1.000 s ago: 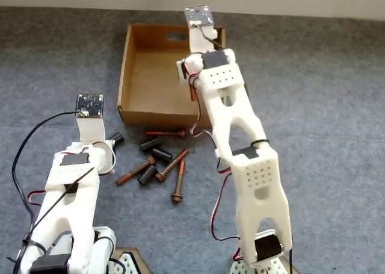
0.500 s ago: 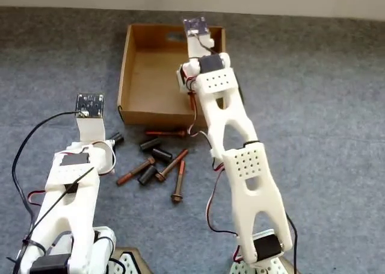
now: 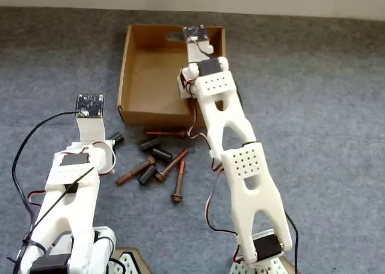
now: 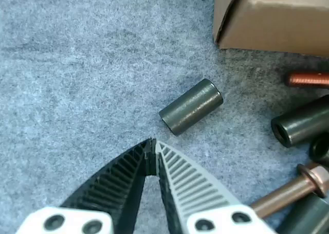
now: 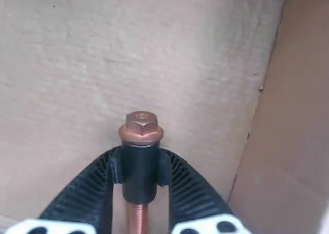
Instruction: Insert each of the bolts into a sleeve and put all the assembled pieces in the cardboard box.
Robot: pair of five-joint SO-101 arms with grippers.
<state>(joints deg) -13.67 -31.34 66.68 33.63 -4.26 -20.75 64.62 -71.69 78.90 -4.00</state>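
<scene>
a copper-coloured hex-head bolt (image 5: 141, 127) sits inside a black cylindrical sleeve (image 5: 139, 175), its head resting on the sleeve's end and its threaded shank showing out of the other end. the right claw (image 5: 139, 159) is clamped on the sleeve from both sides, just below the bolt head. this assembled piece is held over the floor of the brown cardboard box (image 5: 128, 49), close to one side wall; whether it touches the floor cannot be told. from above, the white right arm (image 3: 231, 123) stretches across the box's near wall, its wrist over the open box (image 3: 126, 69).

the left claw (image 4: 152, 144) is closed with nothing in it, tips together just above the grey felt-covered counter (image 3: 313, 105). a dark grey metal sleeve (image 4: 191, 113) lies on its side just beyond the tips, apart from them, near a box corner.

between the arms, in front of the box, four loose copper bolts (image 3: 171, 165) and several loose dark sleeves (image 3: 150, 144) lie scattered on the counter.
</scene>
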